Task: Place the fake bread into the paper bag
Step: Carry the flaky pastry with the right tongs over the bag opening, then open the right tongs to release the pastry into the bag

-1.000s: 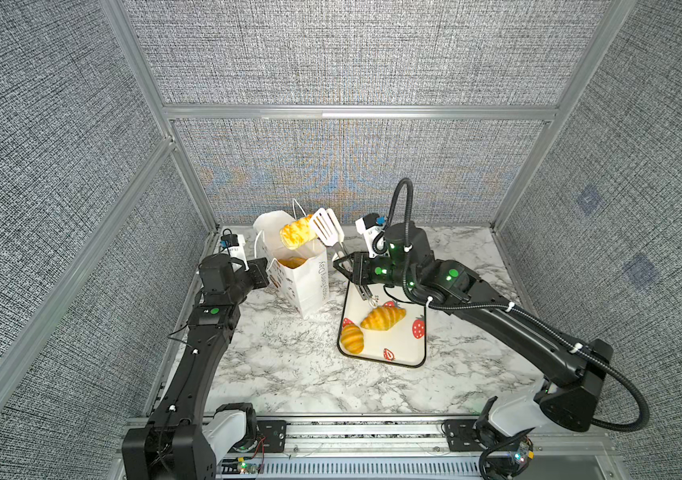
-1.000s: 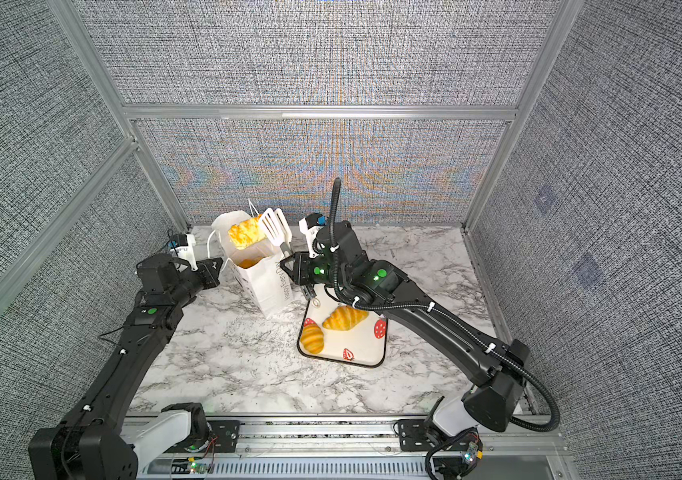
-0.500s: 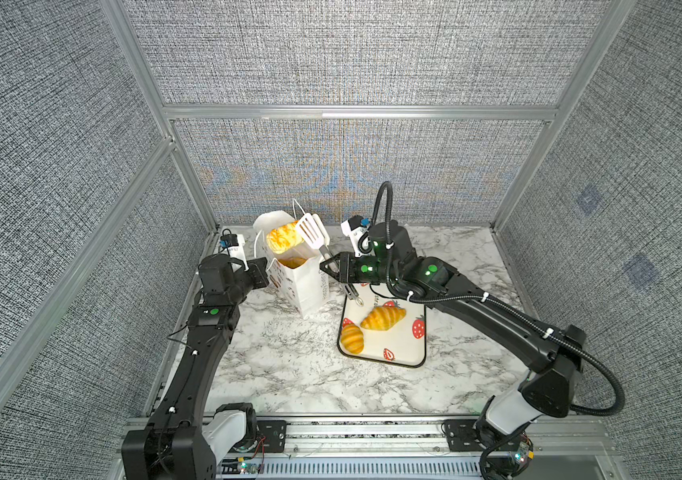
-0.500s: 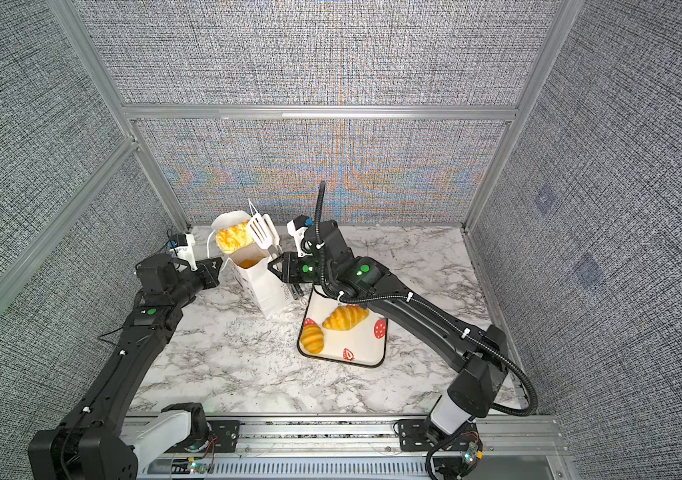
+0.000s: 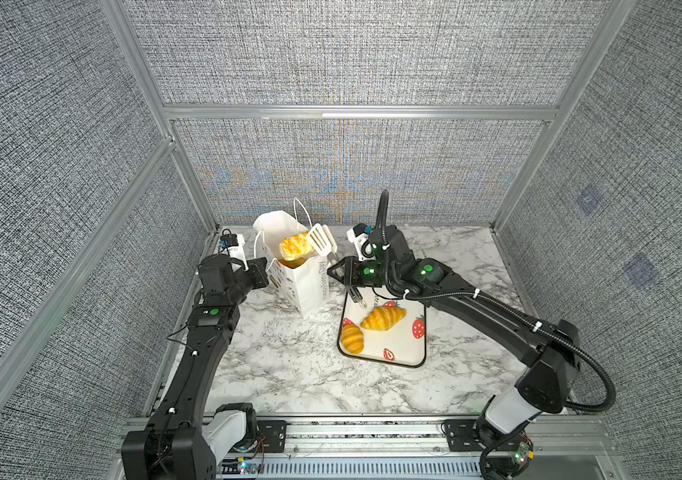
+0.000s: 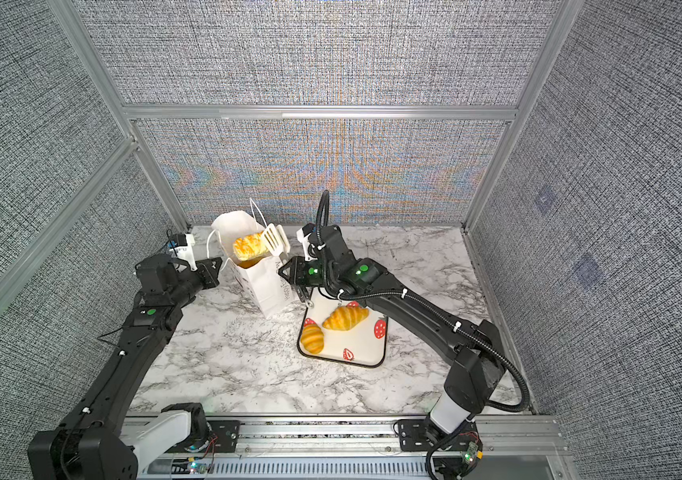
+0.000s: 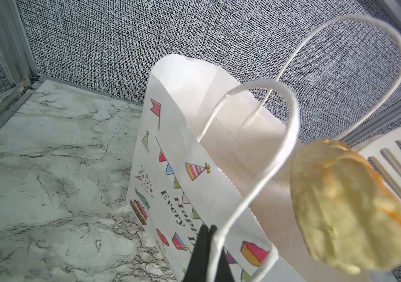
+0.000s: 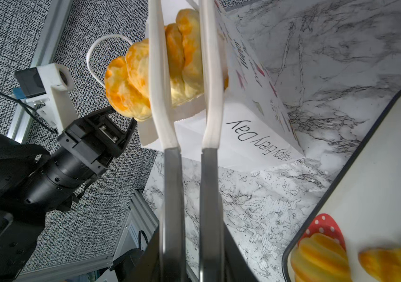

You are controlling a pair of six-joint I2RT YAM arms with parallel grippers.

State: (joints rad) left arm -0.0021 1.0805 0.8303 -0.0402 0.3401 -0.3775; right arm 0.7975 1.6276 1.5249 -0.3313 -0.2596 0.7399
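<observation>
The white paper bag (image 5: 306,286) stands upright near the back left, mouth open. My left gripper (image 5: 264,268) is shut on its cord handle (image 7: 290,117). My right gripper (image 5: 341,270) is shut on the white slotted tongs (image 5: 320,239). The tongs pinch a ridged golden roll (image 5: 295,246) just above the bag's mouth. Another orange piece (image 5: 291,262) shows inside the bag. On the strawberry tray (image 5: 406,353) lie a croissant (image 5: 383,318) and an oval roll (image 5: 352,338). In the right wrist view the tong arms (image 8: 160,102) straddle the roll (image 8: 133,73).
The tray sits right of the bag on the marble table (image 5: 289,374). Grey mesh walls and aluminium posts (image 5: 190,178) close in the back and both sides. A rail (image 5: 372,428) runs along the front edge. The tongs' dark handle end (image 5: 358,297) hangs over the tray's back edge.
My right arm has come down with the tongs, lowering the roll towards the bag's mouth. The left arm and the bag have stayed put.
</observation>
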